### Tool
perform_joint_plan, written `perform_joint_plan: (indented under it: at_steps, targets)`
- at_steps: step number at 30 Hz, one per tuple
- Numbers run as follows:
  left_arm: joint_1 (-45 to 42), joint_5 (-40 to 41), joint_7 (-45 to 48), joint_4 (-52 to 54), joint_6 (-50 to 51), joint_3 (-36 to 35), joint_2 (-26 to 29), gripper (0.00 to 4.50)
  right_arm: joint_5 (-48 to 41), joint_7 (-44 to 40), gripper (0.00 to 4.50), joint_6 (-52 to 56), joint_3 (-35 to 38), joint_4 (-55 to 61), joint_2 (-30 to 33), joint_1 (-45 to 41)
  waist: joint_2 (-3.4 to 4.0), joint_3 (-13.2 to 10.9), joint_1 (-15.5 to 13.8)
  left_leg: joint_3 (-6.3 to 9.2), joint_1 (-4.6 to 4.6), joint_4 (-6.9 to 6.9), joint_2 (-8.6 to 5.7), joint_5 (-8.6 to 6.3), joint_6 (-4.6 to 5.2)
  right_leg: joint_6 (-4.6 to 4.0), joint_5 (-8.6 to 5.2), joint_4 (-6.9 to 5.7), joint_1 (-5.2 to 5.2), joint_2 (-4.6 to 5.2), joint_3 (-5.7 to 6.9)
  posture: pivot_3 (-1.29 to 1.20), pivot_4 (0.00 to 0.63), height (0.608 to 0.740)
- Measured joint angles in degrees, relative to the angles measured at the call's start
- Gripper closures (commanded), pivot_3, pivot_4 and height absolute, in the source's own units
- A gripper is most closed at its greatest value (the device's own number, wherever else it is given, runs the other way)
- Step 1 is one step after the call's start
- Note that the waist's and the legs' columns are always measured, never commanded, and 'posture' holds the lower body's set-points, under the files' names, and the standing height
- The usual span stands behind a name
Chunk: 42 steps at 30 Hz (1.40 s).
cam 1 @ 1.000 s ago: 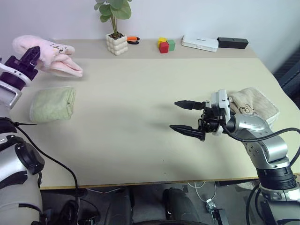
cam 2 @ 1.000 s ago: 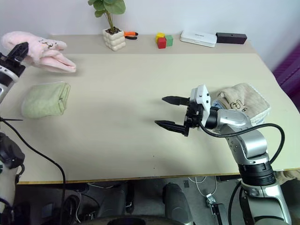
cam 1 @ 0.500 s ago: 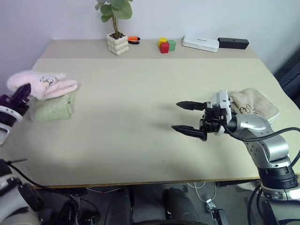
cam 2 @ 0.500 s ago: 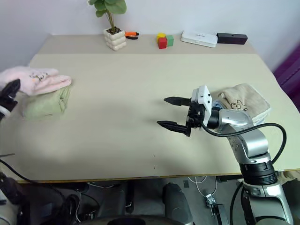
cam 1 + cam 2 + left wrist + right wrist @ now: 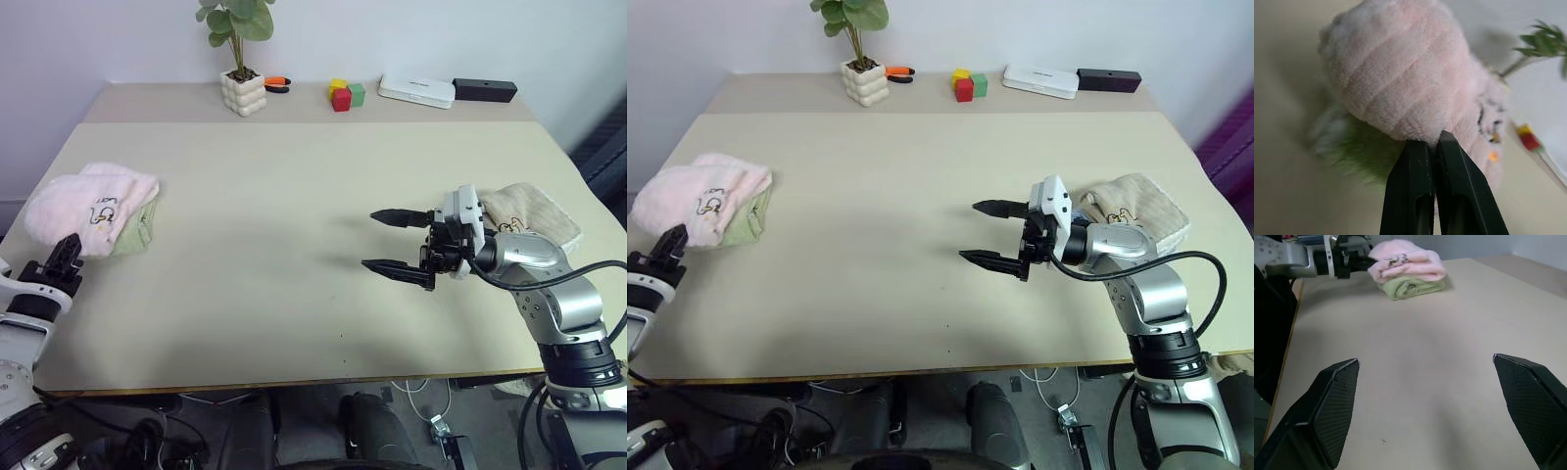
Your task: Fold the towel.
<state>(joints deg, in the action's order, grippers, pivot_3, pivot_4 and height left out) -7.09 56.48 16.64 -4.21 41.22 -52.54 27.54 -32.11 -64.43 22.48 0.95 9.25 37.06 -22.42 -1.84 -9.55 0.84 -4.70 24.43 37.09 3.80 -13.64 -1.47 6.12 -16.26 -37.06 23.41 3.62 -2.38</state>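
Head views: folded pink towel [image 5: 90, 204] lying on green towel [image 5: 135, 233] at table's [image 5: 294, 196] left edge; left gripper [image 5: 61, 258] at pink towel, fingers closed on its edge, holding it. Right gripper [image 5: 396, 241] mid-table, spread wide, empty. Left wrist: closed fingers [image 5: 1413, 181] holding towel's edge. Right wrist: stacked towels far across table.

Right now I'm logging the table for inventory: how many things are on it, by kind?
Towels: 4 (pink towel, light green towel, beige towel, blue towel under the beige one)
Potted plant: 1
Toy blocks: 1 cluster
White flat box: 1
Black bar: 1
Orange-handled tool: 1
Total: 9
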Motion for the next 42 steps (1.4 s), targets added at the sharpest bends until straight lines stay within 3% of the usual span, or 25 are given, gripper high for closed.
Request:
perform_joint_plan:
  at_steps: [1, 8, 11, 17, 20, 25, 30, 37, 42]
  targets:
    - [0.34, 0.03, -0.27, 0.06, -0.65, -0.12, 0.00, 3.57, 0.02, 0.00, 0.00, -0.02, 0.00, 0.00, 0.00, 0.00, 0.00, 0.00, -0.05, 0.00, 0.00, 0.00, 0.00, 0.00, 0.00, -0.01, 0.00, 0.00, 0.00, 0.01, 0.00, 0.00, 0.150, 0.735]
    - [1.99, 1.75, -0.96, 0.83, -1.65, 0.11, -0.65, 0.03, 0.02, 0.07, 0.00, -0.03, 0.00, 0.02, -0.01, 0.08, 0.00, 0.00, -0.18, 0.02, 0.00, 0.01, 0.00, -0.01, -0.01, -0.07, -0.02, 0.04, -0.02, 0.08, 0.01, 0.00, 0.150, 0.735]
    - [2.57, 3.78, -0.38, 2.78, -0.31, 0.48, -0.62, 0.03, 0.02, 0.24, 0.00, -0.03, 0.00, 0.05, -0.05, 0.16, 0.00, 0.01, -0.03, 0.08, 0.00, -0.02, 0.00, -0.01, -0.01, -0.07, -0.02, 0.06, -0.02, 0.09, -0.01, 0.00, 0.150, 0.735]
    - [12.48, 13.86, 8.21, 6.88, 8.84, 1.65, 0.81, 0.03, -0.12, 0.44, 0.00, 0.03, 0.12, 0.00, 0.00, 0.24, 0.01, 0.00, 0.41, 0.11, -0.01, -0.10, 0.05, -0.02, -0.02, -0.19, -0.08, 0.07, 0.07, 0.12, -0.08, 0.00, 0.150, 0.735]
    - [18.62, 17.33, 15.57, 9.14, 13.79, 2.72, 4.70, 0.03, -0.98, 0.20, 0.00, 0.42, 1.76, -0.51, 0.12, 0.27, 0.03, -0.01, 0.28, 0.14, -0.01, -0.10, 0.09, -0.03, -0.05, -0.29, -0.12, 0.08, 0.13, 0.25, -0.07, 0.00, 0.150, 0.735]
    - [19.63, 16.06, 25.49, 16.41, 12.63, 7.92, 8.69, 0.03, -3.03, -0.30, 0.00, 0.75, 4.65, -0.65, 0.20, 0.97, 0.08, -0.02, -0.16, 0.06, 0.01, -0.13, -0.13, -0.15, -0.21, -0.36, -0.14, 0.19, 0.24, 0.95, 0.10, 0.00, 0.150, 0.735]
    - [12.19, 11.95, 32.69, 23.49, 8.84, 17.45, 12.94, 0.03, -3.59, -0.43, 0.00, 0.70, 6.16, -0.58, 0.18, 1.84, 0.33, 0.07, 0.16, -0.19, 0.00, -0.47, -0.17, -0.18, -0.10, -0.74, 0.12, 0.87, -0.11, 1.07, 0.12, 0.00, 0.150, 0.735]
    - [-7.42, -2.08, 39.08, 12.55, -2.63, 29.76, 15.01, 0.03, -4.02, -0.30, 0.00, 0.33, 6.76, -0.36, 0.27, 1.35, 0.36, 0.04, 0.11, -0.41, 0.02, -0.57, -0.19, -0.05, 0.13, -0.67, 0.14, 0.92, -0.02, 0.50, 0.24, 0.00, 0.150, 0.735]
    - [-12.45, -6.90, 41.43, 6.53, -6.73, 34.81, 12.09, 0.03, -4.01, 0.51, 0.00, 0.43, 7.42, -0.06, 1.31, 1.44, 0.35, 0.03, -0.12, -0.45, 0.04, -0.51, 0.00, -0.04, 0.13, -0.34, 0.26, 0.90, -0.02, 0.17, 0.22, 0.00, 0.150, 0.735]
